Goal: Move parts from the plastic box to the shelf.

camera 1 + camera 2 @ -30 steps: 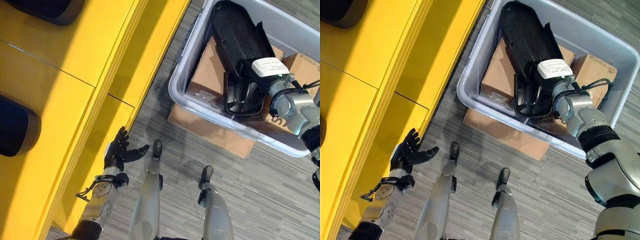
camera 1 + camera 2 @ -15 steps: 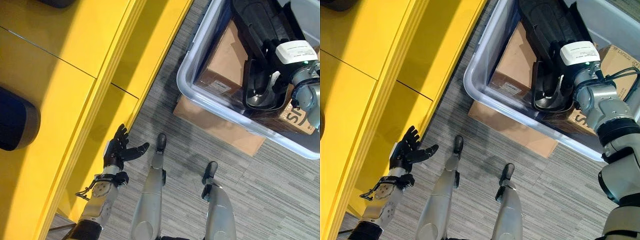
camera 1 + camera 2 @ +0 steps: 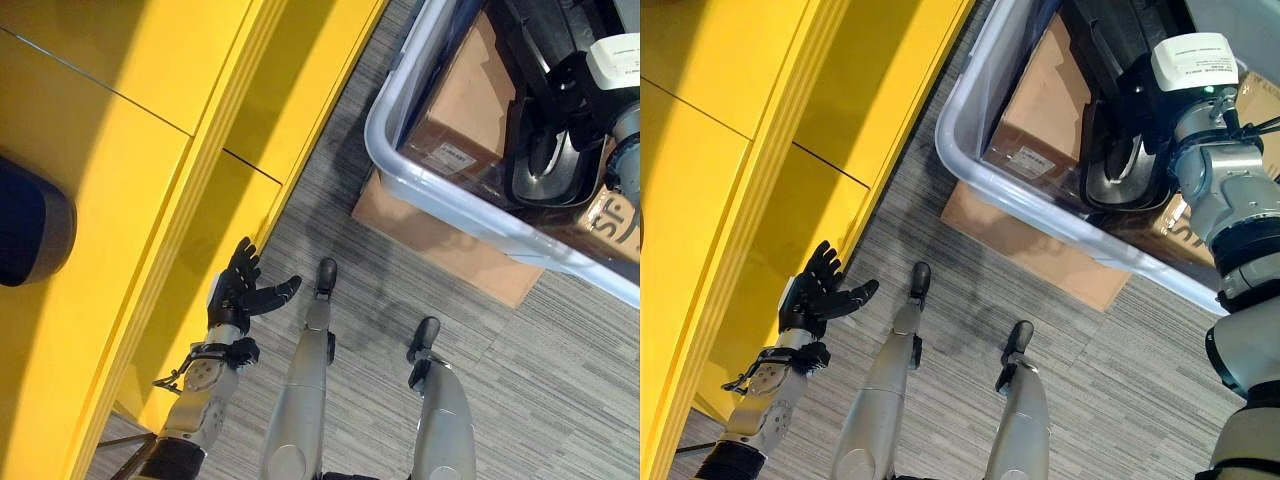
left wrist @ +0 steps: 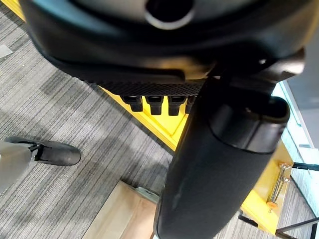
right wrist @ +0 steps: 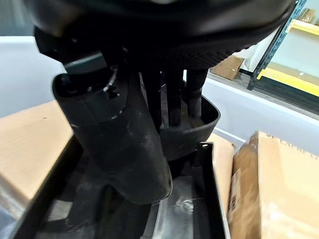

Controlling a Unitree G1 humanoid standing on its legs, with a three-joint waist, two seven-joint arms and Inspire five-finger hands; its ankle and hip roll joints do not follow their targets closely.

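My right hand (image 3: pixel 1140 95) is closing on the part (image 3: pixel 1120 170) in the box (image 3: pixel 970 160); it may snag on cartons (image 3: pixel 1045 110). Left hand (image 3: pixel 815 298) relaxed.

Yellow shelf (image 3: pixel 120 130), grey striped carpet (image 3: pixel 540 380), black part (image 3: pixel 1120 170), brown cartons (image 3: pixel 465 110).

Shelf (image 3: pixel 150 120) at left, plastic box (image 3: pixel 440 190) right, part (image 3: pixel 1120 150) inside.

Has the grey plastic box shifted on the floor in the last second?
No. The grey plastic box sits on the flat brown cardboard sheet as before; the whole view slid, so the camera moved.
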